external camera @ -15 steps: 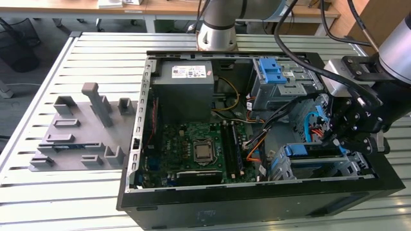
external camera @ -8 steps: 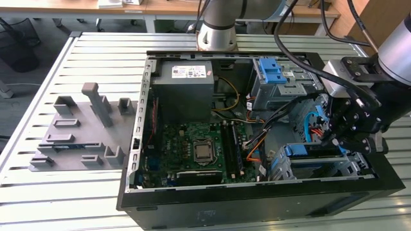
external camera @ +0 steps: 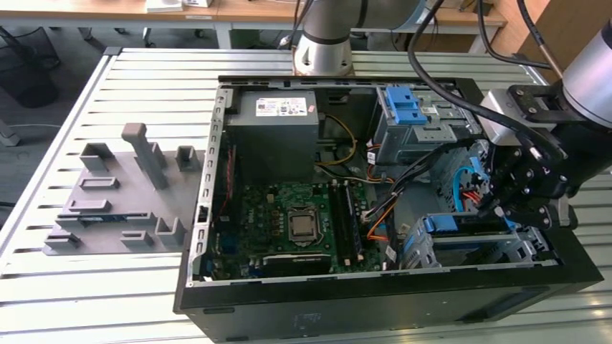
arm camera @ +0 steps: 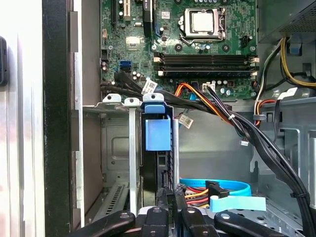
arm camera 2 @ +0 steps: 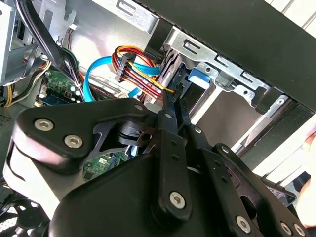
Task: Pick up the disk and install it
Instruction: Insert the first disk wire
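The disk stands on edge in the lower grey drive cage at the case's front corner, on the exterior view's right. Its blue carrier bracket shows at the far end of the slot, and the dark edge of the drive runs back toward me. My gripper hangs just over the cage. In both wrist views its black fingers lie close together, almost shut, with their tips at the near end of the disk. The disk's edge is between the fingers. The drive's label is hidden.
The open black case holds a green motherboard, a grey power supply and an upper cage with a blue latch. Orange and blue cables run close beside the fingers. A grey fixture sits on the slatted table.
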Controlling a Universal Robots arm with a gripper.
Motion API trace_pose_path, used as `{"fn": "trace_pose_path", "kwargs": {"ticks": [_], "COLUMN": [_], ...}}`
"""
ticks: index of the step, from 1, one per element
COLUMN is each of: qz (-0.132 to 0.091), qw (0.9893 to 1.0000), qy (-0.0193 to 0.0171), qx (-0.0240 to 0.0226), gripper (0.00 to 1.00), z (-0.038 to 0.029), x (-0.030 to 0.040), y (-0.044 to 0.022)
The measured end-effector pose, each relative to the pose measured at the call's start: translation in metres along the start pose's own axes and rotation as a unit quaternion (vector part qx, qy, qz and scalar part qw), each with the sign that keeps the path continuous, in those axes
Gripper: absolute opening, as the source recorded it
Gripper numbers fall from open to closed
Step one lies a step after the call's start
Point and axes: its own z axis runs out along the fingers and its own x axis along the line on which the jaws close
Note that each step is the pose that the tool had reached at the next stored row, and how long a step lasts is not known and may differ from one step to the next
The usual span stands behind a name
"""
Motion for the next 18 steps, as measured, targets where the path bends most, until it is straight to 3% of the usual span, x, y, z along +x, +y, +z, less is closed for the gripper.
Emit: {"fn": "trace_pose_path", "kwargs": {"ticks": [18], "qz": [0.002], "qw": [1.0000], "qy": [0.0007], "qx": [0.0001], "gripper": [0.17], "z": [0.0040], "x": [0.0014], "y": [-0.0001]}}
